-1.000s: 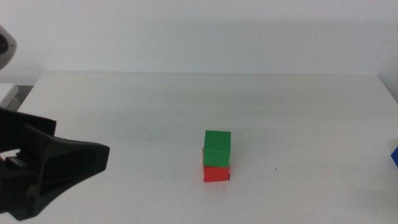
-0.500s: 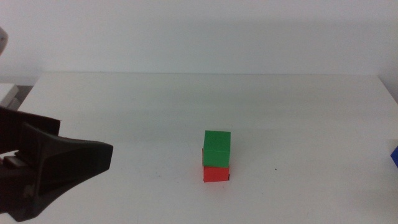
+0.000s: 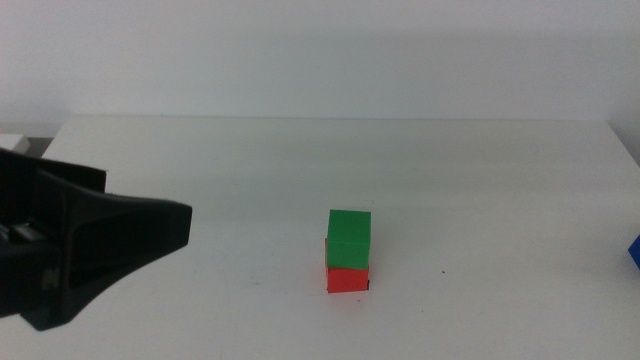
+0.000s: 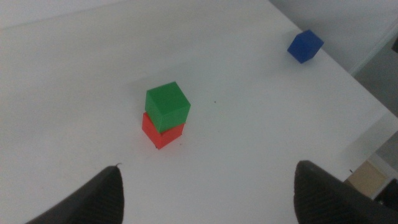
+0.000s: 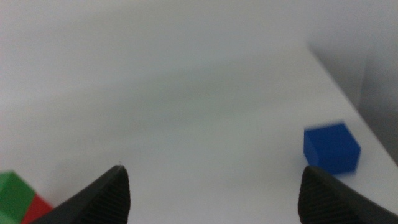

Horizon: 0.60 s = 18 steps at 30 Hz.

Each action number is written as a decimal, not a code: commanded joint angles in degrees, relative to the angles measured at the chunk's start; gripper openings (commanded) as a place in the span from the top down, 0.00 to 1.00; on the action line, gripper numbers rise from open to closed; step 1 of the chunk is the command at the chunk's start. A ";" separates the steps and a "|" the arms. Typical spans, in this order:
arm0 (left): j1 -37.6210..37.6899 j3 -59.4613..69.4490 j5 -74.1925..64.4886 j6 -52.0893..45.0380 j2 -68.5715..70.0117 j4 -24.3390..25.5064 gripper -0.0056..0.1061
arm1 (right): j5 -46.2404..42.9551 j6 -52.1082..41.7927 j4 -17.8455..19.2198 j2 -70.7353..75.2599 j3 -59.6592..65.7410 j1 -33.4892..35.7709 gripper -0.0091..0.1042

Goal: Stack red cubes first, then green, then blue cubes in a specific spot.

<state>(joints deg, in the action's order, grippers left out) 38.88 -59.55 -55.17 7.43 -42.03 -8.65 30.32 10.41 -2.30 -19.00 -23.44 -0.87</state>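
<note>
Small matte bright-red cube (image 3: 348,279) sits on the white bench (image 3: 330,160), approx. centre of the middle view, slightly toward 5 o'clock. Small matte green cube (image 3: 349,238) rests directly on top of it, touching, edges roughly aligned; a 2-cube stack. Tiny black corner marks (image 3: 369,288) show at the red cube's base, i.e. the stack stands on the marked square. A tiny lone black dot (image 3: 443,272) lies on the bench just beside the stack, at 3 o'clock from it.

Small matte deep-blue cube (image 3: 634,251) sits alone at the bench's far 3 o'clock edge, well apart from the stack, cut off by the frame edge in the middle view. Left wrist view shows it whole, near the bench edge, beyond the stack.

Left hand (image 3: 120,245), dark and blurred, large in the foreground at 8 o'clock of the middle view, well apart from the stack. Its jaws stand wide apart, nothing between them; the stack shows in the gap.

Right hand (image 5: 211,199) is out of the middle view. Its wrist view shows jaws spread wide, empty, w/ the blue cube near one jaw and the stack's edge by the other.
</note>
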 commanded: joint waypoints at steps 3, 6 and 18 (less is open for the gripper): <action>0.04 -0.04 1.90 -0.12 0.09 -0.05 0.11 | 12.50 0.06 1.59 -10.10 -11.26 -0.24 0.10; 0.04 -0.04 2.64 -0.12 0.09 1.50 0.11 | 16.34 0.87 1.67 -15.38 -15.45 -0.24 0.10; 0.04 -2.92 3.44 -0.12 0.09 3.20 0.11 | 29.16 -2.08 -0.84 -34.67 -25.57 -0.36 0.10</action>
<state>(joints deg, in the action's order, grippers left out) 38.88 -61.84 -52.33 7.43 -42.03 -5.45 58.69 9.57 -3.27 -51.18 -47.67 -0.87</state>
